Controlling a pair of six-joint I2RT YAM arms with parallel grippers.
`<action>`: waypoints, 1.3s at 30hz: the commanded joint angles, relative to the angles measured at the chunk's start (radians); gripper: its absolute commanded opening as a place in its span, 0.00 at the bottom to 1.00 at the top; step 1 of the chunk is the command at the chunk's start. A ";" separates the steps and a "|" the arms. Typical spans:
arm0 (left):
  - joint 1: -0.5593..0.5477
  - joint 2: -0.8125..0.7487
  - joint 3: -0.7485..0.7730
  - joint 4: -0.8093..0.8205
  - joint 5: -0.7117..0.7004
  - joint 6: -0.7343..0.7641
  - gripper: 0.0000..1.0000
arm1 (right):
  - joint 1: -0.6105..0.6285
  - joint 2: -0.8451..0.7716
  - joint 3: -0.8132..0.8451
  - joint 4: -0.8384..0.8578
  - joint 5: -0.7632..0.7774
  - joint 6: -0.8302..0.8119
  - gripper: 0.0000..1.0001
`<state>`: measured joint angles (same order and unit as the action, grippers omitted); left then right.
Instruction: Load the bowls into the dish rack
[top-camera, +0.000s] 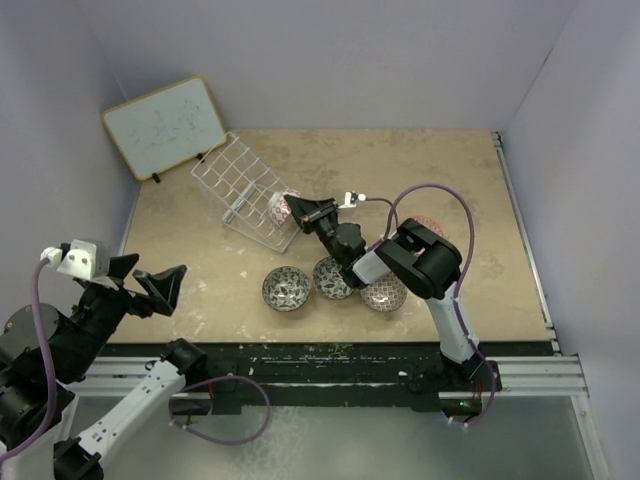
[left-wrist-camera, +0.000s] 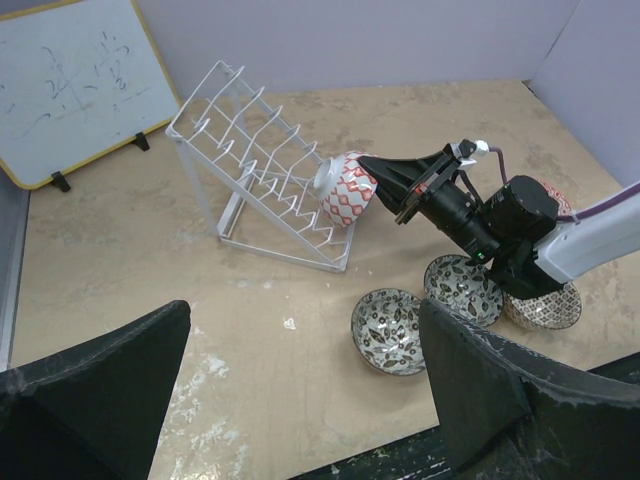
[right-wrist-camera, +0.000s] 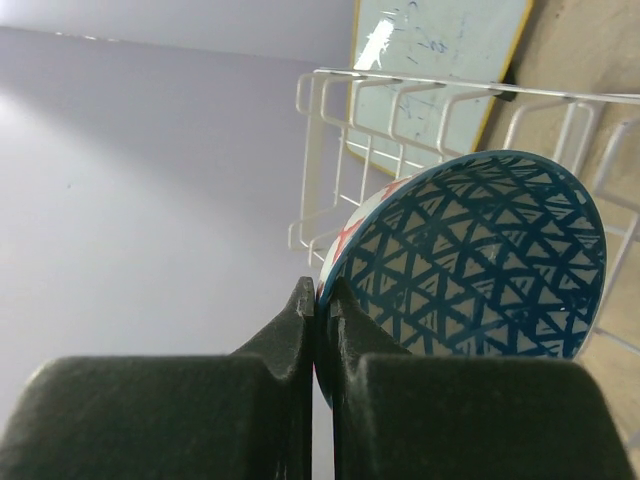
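The white wire dish rack (top-camera: 243, 188) stands tilted at the back left, also in the left wrist view (left-wrist-camera: 255, 165). My right gripper (top-camera: 303, 212) is shut on the rim of a bowl (top-camera: 281, 210) with a blue triangle inside (right-wrist-camera: 480, 260) and a red-patterned white outside (left-wrist-camera: 345, 190), held on edge at the rack's near-right end. Two grey-white bowls (top-camera: 286, 288) (top-camera: 332, 278) and a reddish-brown bowl (top-camera: 384, 292) sit on the table under the right arm. My left gripper (top-camera: 147, 276) is open and empty, above the table's near-left edge.
A wood-framed whiteboard (top-camera: 165, 125) leans on the wall behind the rack. A further pinkish bowl (top-camera: 428, 226) shows partly behind the right arm. The table's black front edge (top-camera: 330, 352) runs just below the bowls.
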<state>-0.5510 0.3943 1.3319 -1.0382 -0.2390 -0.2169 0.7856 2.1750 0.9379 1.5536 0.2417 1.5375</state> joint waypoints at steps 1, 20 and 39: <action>-0.003 0.011 0.040 0.005 0.004 0.001 0.99 | 0.006 -0.008 0.049 0.372 0.015 0.052 0.00; -0.003 0.006 0.003 0.020 0.009 -0.005 0.99 | 0.012 -0.039 -0.052 0.372 0.055 0.058 0.00; -0.003 -0.006 0.001 0.010 0.013 -0.016 0.99 | 0.011 0.029 0.018 0.370 0.047 0.117 0.00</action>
<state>-0.5510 0.3943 1.3270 -1.0412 -0.2379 -0.2249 0.7910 2.2143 0.9249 1.5604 0.2714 1.6066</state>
